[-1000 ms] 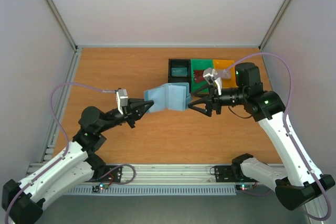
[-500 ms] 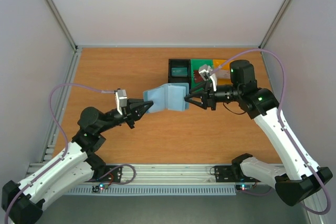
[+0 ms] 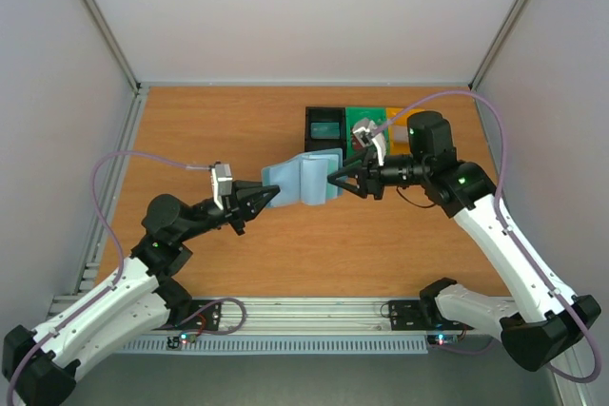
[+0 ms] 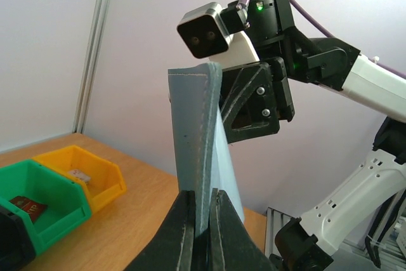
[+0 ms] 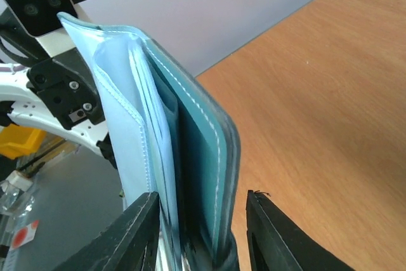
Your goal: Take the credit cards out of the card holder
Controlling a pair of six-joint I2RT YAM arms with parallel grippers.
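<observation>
jaws of the left gripper (image 3: 269, 193) are clamped on the left end of the card holder (image 3: 306, 178), held above the table (image 3: 219, 130), long axis left-right, pockets opening rightward. right gripper (image 3: 334, 178) straddles the right end, half open, not clamping.

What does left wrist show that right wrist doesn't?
Left wrist only: green bin holding a red credit card, and the left claw pinching the card holder at its lower edge. Right wrist only: the holder's lighter blue inner pockets, with the right claw straddling it. Both: the card holder and the wooden table.
</observation>
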